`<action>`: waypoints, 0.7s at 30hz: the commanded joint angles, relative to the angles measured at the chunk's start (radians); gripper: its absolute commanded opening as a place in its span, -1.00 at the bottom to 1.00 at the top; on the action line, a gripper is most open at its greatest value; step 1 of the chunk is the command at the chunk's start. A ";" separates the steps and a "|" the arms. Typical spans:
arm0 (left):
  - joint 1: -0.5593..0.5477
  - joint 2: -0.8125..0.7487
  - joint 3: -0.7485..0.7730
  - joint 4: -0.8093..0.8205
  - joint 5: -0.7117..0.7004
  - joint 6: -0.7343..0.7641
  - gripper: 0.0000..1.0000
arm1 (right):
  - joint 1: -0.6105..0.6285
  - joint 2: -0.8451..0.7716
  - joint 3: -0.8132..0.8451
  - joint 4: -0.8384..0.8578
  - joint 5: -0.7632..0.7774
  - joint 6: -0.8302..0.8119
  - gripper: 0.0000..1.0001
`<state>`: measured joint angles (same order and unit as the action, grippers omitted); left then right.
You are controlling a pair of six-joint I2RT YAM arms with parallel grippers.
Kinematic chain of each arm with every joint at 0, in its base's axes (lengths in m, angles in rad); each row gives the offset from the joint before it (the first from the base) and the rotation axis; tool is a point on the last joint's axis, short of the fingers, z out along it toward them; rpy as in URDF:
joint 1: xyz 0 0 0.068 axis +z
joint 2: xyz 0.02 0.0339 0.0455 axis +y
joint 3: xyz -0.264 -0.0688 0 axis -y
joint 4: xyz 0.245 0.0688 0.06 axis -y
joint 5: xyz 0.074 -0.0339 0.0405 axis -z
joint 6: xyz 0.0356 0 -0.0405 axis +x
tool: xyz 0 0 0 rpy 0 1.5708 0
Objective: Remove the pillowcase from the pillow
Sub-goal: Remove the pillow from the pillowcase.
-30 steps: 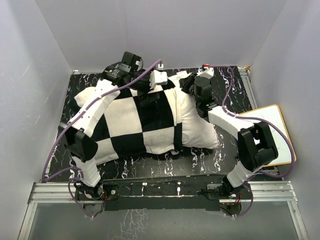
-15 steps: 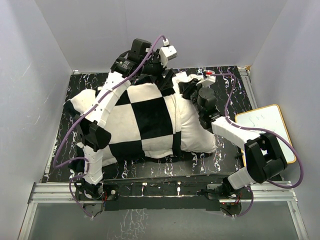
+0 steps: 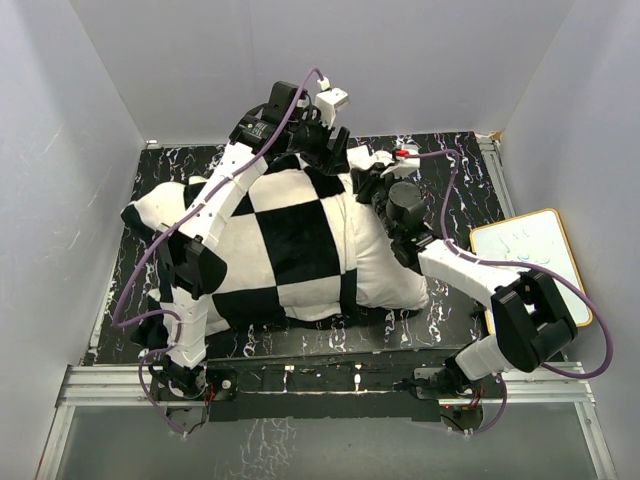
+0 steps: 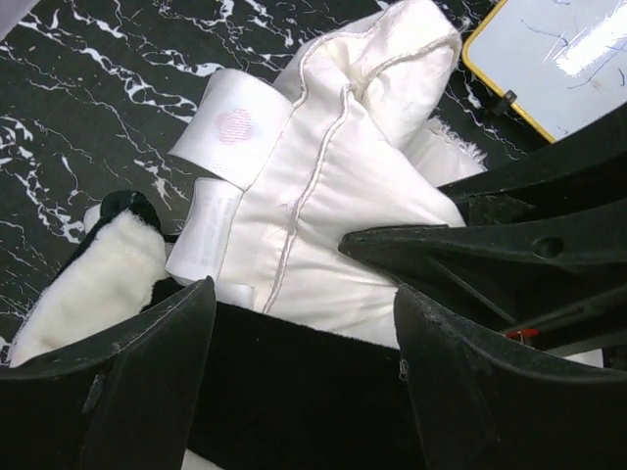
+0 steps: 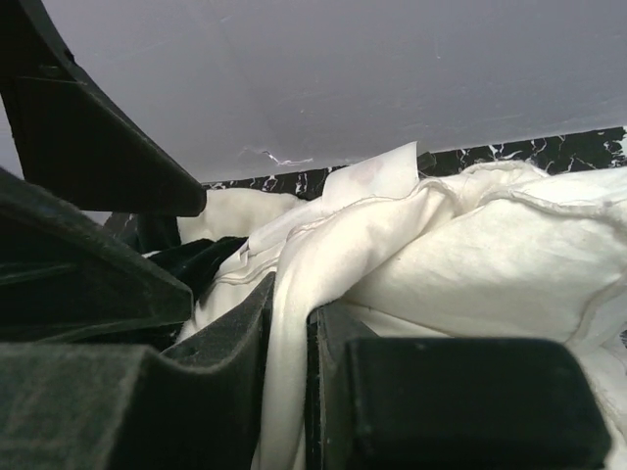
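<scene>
- Pillowcase [image 3: 300, 245]: large black and white checkerboard squares.
- Pillow [image 3: 385, 265]: plain off-white, showing at the right end of the checks.
- Label [image 4: 233, 127] on the pillow: white with a faint pink mark.
- Counter [image 3: 470, 180]: black with white marble veining.
- Whiteboard [image 3: 525, 250], far right: white with a yellow-orange rim.
- Cables [image 3: 607, 350]: purple.
- Walls [image 3: 300, 60]: pale grey-white.

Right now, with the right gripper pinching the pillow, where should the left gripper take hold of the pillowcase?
Take the pillowcase by its black open edge, at the far side beside the bared pillow. Come from above: the left gripper straddles that edge with jaws open, and the plush lies right between them. The right gripper is shut on the pillow's fabric, anchoring it.
</scene>
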<state>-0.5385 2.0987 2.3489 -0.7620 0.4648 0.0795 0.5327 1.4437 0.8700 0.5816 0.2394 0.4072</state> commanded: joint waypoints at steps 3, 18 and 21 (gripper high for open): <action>0.018 -0.028 -0.019 -0.097 -0.054 0.066 0.21 | 0.066 -0.079 0.075 0.172 -0.016 -0.154 -0.83; 0.170 -0.168 -0.192 -0.366 -0.112 0.272 -0.96 | 0.067 -0.124 0.035 0.273 0.102 -0.399 -0.84; 0.204 -0.232 -0.287 -0.355 -0.106 0.309 -1.00 | 0.067 -0.137 0.021 0.284 0.129 -0.437 -0.84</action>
<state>-0.4057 1.9907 2.1609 -0.9913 0.4065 0.3050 0.5991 1.4052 0.8726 0.6304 0.3214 0.0677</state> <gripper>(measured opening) 0.012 0.154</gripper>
